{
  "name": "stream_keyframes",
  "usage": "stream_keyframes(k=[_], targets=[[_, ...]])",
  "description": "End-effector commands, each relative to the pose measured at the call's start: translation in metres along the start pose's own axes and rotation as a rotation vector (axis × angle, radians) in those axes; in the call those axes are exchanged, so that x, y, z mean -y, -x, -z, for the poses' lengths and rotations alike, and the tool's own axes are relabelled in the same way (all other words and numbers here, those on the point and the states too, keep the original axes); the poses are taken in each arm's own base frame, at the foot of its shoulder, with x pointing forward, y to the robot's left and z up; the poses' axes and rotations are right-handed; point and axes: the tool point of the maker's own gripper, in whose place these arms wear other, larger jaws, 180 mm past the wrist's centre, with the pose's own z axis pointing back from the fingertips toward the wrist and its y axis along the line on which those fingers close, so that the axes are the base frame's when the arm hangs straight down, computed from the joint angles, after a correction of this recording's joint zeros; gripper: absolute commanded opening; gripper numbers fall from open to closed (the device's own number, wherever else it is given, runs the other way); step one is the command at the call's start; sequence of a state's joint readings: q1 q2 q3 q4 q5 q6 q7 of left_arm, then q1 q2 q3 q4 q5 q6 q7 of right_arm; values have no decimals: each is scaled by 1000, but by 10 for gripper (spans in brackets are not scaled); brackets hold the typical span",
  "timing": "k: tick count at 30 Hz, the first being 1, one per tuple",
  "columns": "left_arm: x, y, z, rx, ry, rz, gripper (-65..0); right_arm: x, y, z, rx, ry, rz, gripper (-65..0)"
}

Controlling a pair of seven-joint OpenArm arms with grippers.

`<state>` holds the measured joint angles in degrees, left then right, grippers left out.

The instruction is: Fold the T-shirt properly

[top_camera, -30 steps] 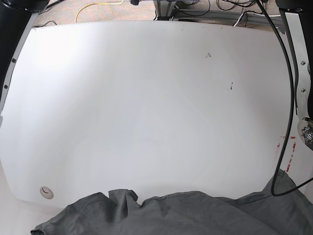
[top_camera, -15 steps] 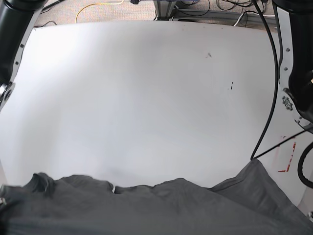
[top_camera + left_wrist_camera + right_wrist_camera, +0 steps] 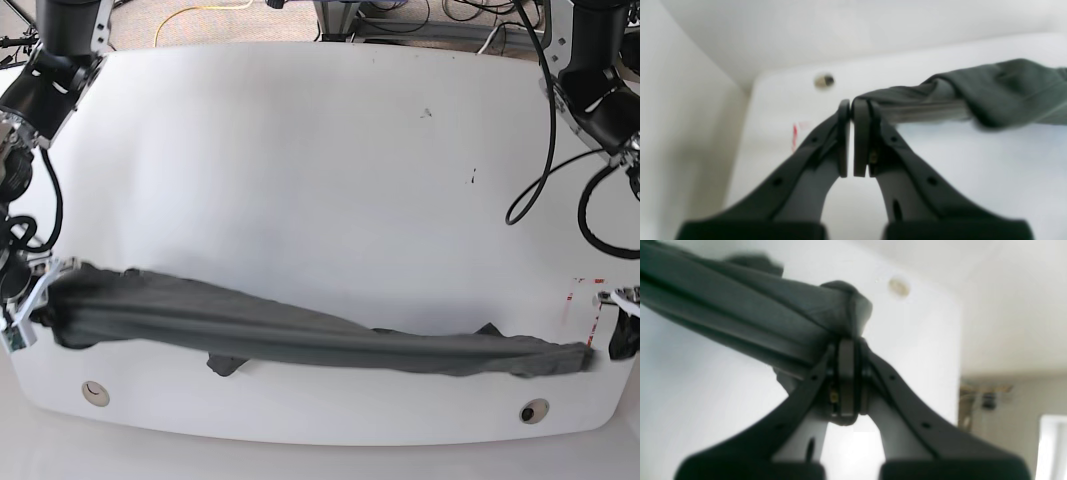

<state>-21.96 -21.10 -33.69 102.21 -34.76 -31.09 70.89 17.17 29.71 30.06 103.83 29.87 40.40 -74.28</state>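
My left pincer (image 3: 851, 103) is clamped tight on one end of the dark charcoal-grey, soft, wrinkly T-shirt (image 3: 300, 335); my right pincer (image 3: 846, 340) is pinched closed on the other end. Between them the shirt is drawn out into a long bunched rope, stretched across the near part of the broad white desk (image 3: 320, 180), with small folds hanging under it.

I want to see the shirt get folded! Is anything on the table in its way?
Nothing visible is. The T-shirt hangs stretched like a rope between the left gripper and right gripper, both shut on its ends. The white table beyond it shows only small dark specks and some red marks.
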Motion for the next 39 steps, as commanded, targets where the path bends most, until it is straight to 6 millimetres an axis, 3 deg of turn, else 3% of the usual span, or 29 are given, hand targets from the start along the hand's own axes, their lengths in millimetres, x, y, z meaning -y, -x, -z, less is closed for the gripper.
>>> stream_keyframes(k=[1,7,16,26,31,35,39], targets=[[-3,12,-8,7,-6,-21,-650,-8,8,-7,14,11,9,-650],[5,77,-21,-119,31,-84,-650,-51,48,-6,-48,-54,40,-650],[20,141,-40,-272,80,-118,-650,-93,94,-7,-142,-138,79,-650],[31,164,-45,-335,117,-87,-650,-110,114,-11,-163,-173,98,-650],[78,182,-27,-385,248,-91,-582,-110,114,-11,-161,-173,99,-650],[112,186,-11,-395,339,-107,-476,-109,113,-10,-160,-173,99,-650],[149,202,7,-440,439,-166,-340,-110,112,-10,-155,-173,98,-650]])
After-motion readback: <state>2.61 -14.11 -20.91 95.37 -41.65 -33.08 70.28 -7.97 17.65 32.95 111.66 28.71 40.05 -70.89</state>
